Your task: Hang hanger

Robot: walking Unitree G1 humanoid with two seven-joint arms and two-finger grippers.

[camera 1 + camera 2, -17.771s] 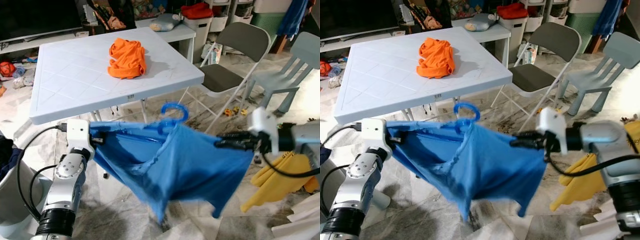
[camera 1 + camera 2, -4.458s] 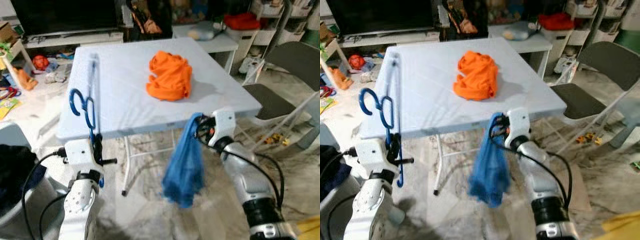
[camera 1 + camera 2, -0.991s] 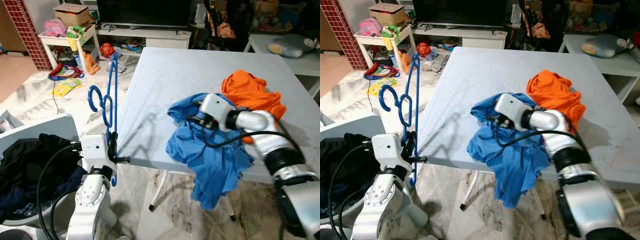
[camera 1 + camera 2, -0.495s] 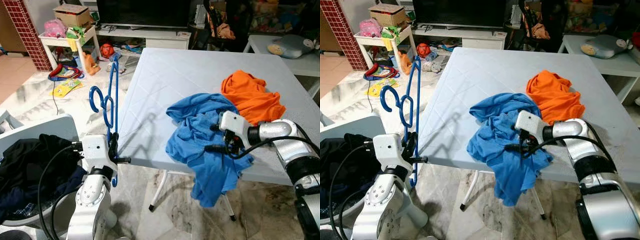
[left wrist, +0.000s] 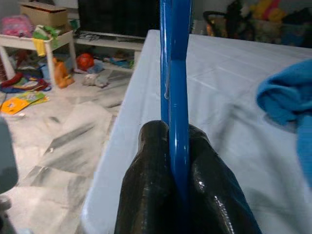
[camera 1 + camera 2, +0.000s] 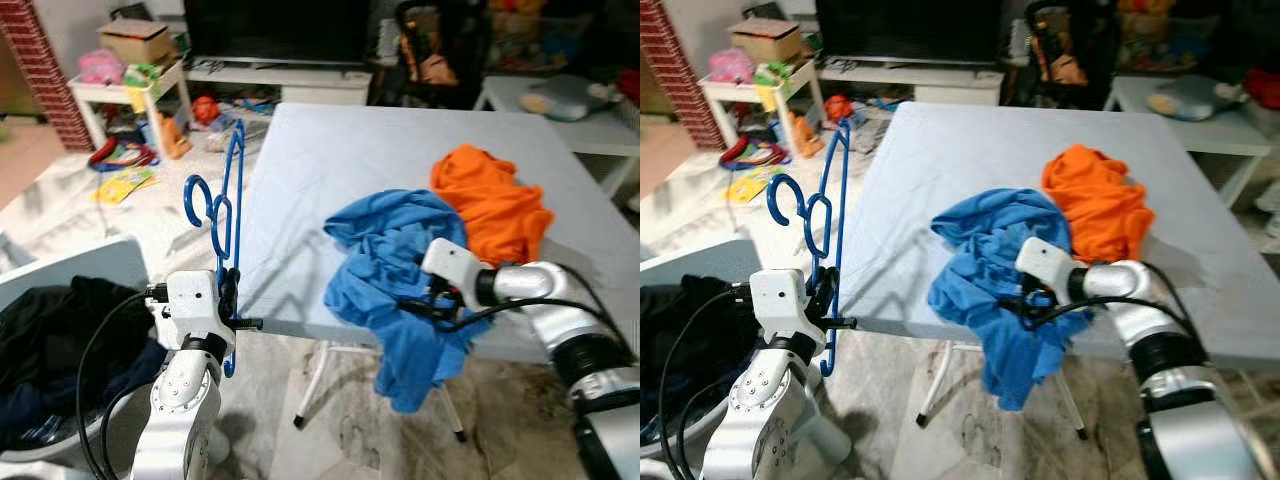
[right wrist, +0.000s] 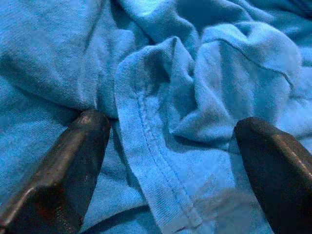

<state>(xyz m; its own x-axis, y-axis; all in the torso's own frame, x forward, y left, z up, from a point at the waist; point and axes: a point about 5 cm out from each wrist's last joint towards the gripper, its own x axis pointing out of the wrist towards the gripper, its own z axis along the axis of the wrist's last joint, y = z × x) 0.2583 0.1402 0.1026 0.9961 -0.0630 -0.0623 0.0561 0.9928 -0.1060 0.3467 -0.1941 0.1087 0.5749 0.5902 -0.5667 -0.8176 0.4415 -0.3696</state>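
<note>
A blue plastic hanger (image 6: 222, 205) stands upright beside the table's left edge, hook pointing left. My left gripper (image 6: 229, 300) is shut on its lower bar, and the left wrist view shows both fingers (image 5: 148, 161) clamped around the blue bar (image 5: 175, 73). A blue shirt (image 6: 385, 255) lies crumpled on the white table (image 6: 320, 150), partly hanging over the near edge. My right gripper (image 6: 420, 303) is open at that edge. Its fingers (image 7: 63, 165) are spread wide with the shirt's folds (image 7: 161, 122) between them.
An orange garment (image 6: 490, 205) lies on the table behind the blue shirt. A pale laundry basket (image 6: 95, 262) with dark clothes stands at my lower left. Toys and a small white side table (image 6: 125, 90) clutter the floor at far left. A TV unit (image 6: 290, 70) runs along the back.
My right gripper has let go of the blue shirt on the table and drawn back to the near edge, fingers spread. The left gripper still holds the hanger upright. The camera shifted slightly.
</note>
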